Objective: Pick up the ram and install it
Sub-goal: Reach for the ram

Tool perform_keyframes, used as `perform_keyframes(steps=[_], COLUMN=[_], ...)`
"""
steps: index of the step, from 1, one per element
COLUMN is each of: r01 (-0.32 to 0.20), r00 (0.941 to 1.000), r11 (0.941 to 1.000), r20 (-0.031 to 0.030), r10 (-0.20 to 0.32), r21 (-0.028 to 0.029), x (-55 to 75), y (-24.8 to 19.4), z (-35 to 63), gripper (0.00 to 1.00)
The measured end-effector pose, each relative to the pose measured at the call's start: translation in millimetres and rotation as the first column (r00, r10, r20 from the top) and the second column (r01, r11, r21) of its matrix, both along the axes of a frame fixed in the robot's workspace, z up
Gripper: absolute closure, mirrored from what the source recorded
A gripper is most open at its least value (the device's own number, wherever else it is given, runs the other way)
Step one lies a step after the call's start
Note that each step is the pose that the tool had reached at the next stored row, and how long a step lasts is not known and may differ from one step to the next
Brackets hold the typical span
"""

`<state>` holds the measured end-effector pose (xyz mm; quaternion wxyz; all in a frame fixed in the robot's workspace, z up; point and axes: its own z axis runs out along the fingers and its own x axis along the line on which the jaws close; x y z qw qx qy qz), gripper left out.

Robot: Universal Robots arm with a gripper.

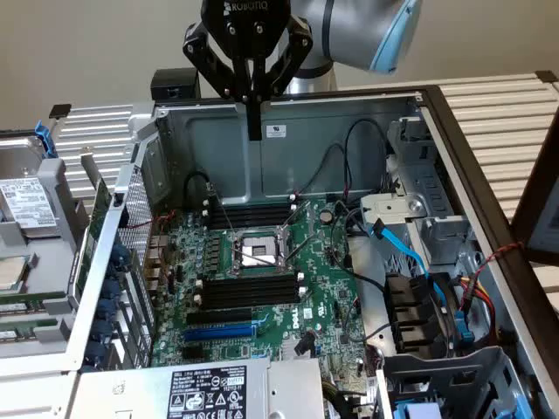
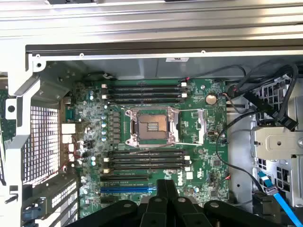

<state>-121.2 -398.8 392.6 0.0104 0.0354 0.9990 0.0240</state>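
Nearest the camera sits the power supply (image 1: 208, 390) with its white label, at 6 o'clock in the exterior view. Just beyond it lies the green motherboard (image 1: 323, 288), flat in the open case. On it, going away, come the blue expansion slot (image 1: 218, 333), a bank of black memory slots (image 1: 249, 291), the processor socket (image 1: 255, 253) and a second bank of slots (image 1: 249, 214). All these slots run from 9 o'clock to 3 o'clock.

At 9 o'clock of the case, outside it, a grey rack (image 1: 35, 236) holds a thin green strip that looks like the ram (image 1: 39, 298). It lies edge-on, its long axis also 9 to 3; I cannot tell more of it.

Farther back, at 12 o'clock, the pincer (image 1: 254, 131) hangs high over the inside of the case, on the near side of its far wall (image 1: 306, 148), pointing straight down, its fingers together on nothing.

The case rests on a white slatted worktop (image 1: 507, 122); behind is a plain beige wall (image 1: 87, 44).
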Motion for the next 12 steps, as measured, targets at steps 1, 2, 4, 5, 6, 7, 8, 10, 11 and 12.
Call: perform_keyframes(steps=[1,2,4,5,6,7,8,10,11,12], r01=[0.0,0.0,0.0,0.0,0.0,0.0,0.0,0.0,0.0,0.0], r00=[1.0,1.0,1.0,1.0,1.0,1.0,1.0,1.0,1.0,1.0], r11=[1.0,1.0,1.0,1.0,1.0,1.0,1.0,1.0,1.0,1.0], r20=[0.0,0.0,0.0,0.0,0.0,0.0,0.0,0.0,0.0,0.0], r10=[0.0,0.0,0.0,0.0,0.0,0.0,0.0,0.0,0.0,0.0], r21=[0.0,0.0,0.0,0.0,0.0,0.0,0.0,0.0,0.0,-0.0001], x=[0.0,0.0,0.0,0.0,0.0,0.0,0.0,0.0,0.0,0.0], y=[0.0,0.0,0.0,0.0,0.0,0.0,0.0,0.0,0.0,0.0], z=[0.0,0.0,0.0,0.0,0.0,0.0,0.0,0.0,0.0,0.0], gripper=[0.89,0.89,0.89,0.89,0.89,0.89,0.89,0.89,0.89,0.89])
